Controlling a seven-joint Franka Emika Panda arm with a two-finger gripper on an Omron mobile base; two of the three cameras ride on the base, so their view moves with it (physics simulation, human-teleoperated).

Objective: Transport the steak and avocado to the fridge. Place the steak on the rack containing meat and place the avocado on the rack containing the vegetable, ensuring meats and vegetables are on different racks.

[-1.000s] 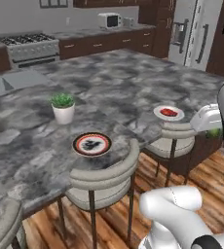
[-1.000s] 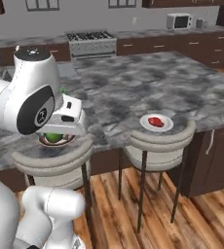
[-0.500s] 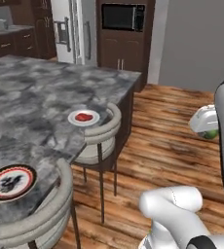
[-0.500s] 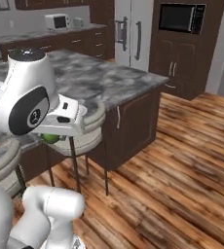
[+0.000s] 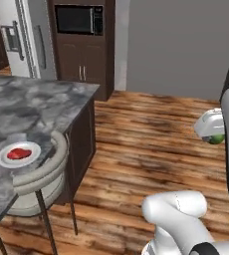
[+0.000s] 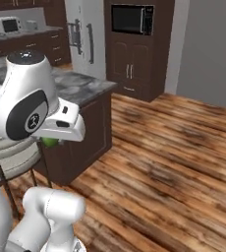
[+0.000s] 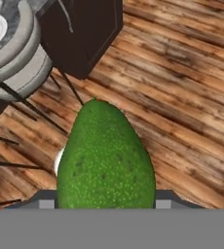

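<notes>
Hand view first: the pebbled dark green avocado (image 7: 105,158) sits right in front of the lens, held in the claw (image 7: 105,202), whose jaws stand partly closed against the fruit's sides with wooden floor far below it. In the left base view the same fruit peeks out green under the white hand (image 5: 215,138), and in the right base view a sliver of it shows beneath the hand (image 6: 49,142).

Off ahead and to the side of the claw, the bright red marbled steak (image 5: 19,153) lies on its small white plate (image 5: 6,161) at the edge of the grey marbled worktop (image 5: 32,99), above a round grey stool (image 5: 42,177). Well ahead of the claw stands the tall brushed-metal fridge (image 6: 81,34) with long dark handles, beside a dark wooden cabinet holding a black microwave (image 6: 131,18).

By my reading this is the carry leg for the avocado: fruit in hand, base heading for the fridge, steak not yet collected. Next comes closing in on the doors, which look shut from here, and getting one open before the vegetable rack can be reached.

Against half a second ago, the whole picture has swung: the worktop slides away to one side, open floor spreads out, and the fridge and microwave cabinet loom larger. That is the base driving; the steak's plate has not budged on the worktop, and the grip on the avocado is unchanged.
</notes>
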